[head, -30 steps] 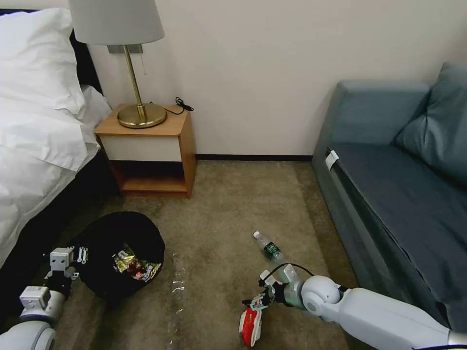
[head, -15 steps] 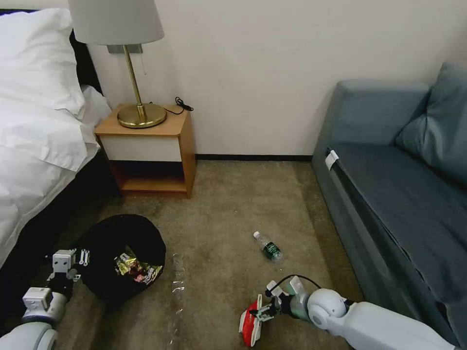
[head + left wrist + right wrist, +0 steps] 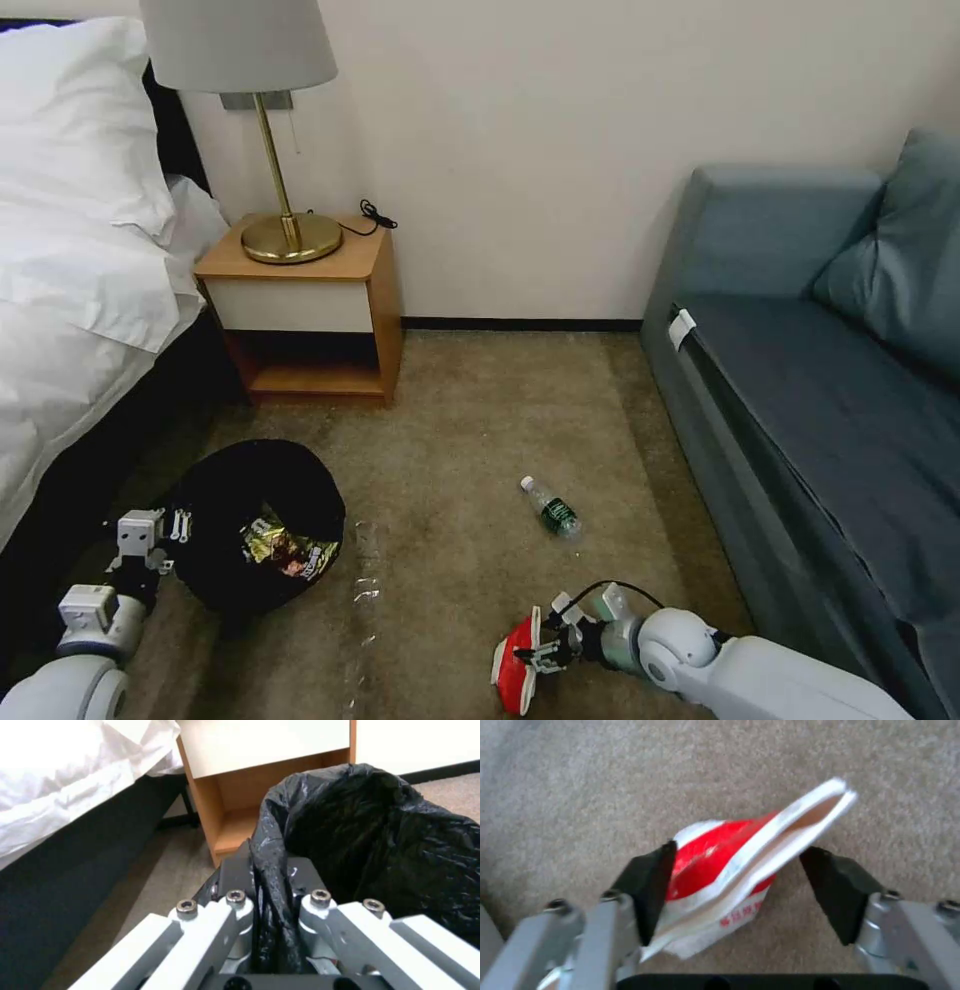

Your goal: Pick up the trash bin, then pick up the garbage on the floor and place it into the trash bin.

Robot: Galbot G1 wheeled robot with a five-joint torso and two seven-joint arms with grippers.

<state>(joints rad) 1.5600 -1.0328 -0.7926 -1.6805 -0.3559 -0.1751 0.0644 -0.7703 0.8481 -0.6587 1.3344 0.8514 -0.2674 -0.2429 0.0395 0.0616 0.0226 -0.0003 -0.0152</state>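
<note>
The trash bin (image 3: 250,525), lined with a black bag, hangs tilted at the lower left with a yellow wrapper (image 3: 285,550) inside. My left gripper (image 3: 160,535) is shut on its rim; the wrist view shows the bag's edge (image 3: 270,900) pinched between the fingers. A red-and-white packet (image 3: 512,665) lies on the carpet at the bottom centre. My right gripper (image 3: 535,655) is open around the red-and-white packet (image 3: 730,870), one black pad (image 3: 647,885) touching it, the other a little apart. A small clear bottle (image 3: 552,508) with a green label lies on the carpet beyond.
A wooden nightstand (image 3: 310,310) with a brass lamp (image 3: 280,150) stands against the far wall. The bed (image 3: 70,280) runs along the left and a blue sofa (image 3: 820,380) along the right. Open carpet (image 3: 470,420) lies between them.
My right gripper has dropped lower and now straddles the red-and-white packet. The left arm has shifted the bin slightly right and down in view.
</note>
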